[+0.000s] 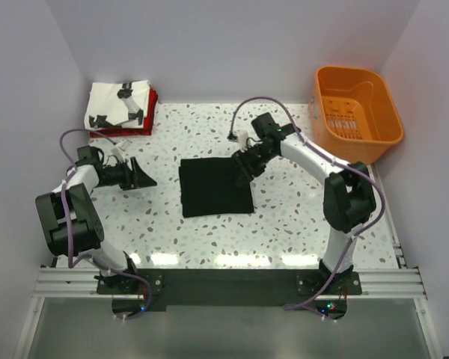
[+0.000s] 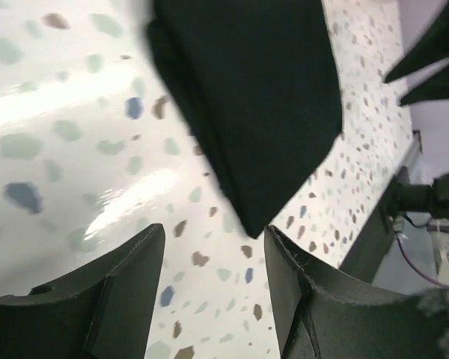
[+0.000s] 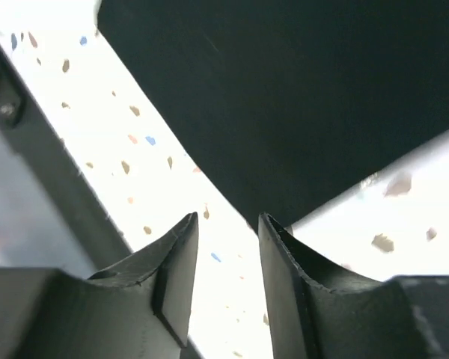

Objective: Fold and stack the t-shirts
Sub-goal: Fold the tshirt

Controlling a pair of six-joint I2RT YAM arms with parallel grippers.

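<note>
Left gripper (image 1: 140,176) is hovering low over the left side of the speckled table (image 1: 284,224), its jaws standing fairly wide with only bare tabletop showing between them. It is pointing toward the black t-shirt (image 1: 215,187) but staying apart from it. That shirt is lying flat in the middle of the table, folded into a neat rectangle. The right gripper (image 1: 245,164) is reaching in at the shirt's far right corner. Its jaws are standing narrowly apart, gripping nothing, with the corner of the cloth sitting just ahead of the fingertips (image 3: 284,247). Whether they are touching the cloth I cannot tell. In the far left corner the white t-shirt (image 1: 116,105) with black figures is resting folded on top of the red t-shirt (image 1: 122,132). An orange basket (image 1: 370,142) is sitting in the far right corner.
</note>
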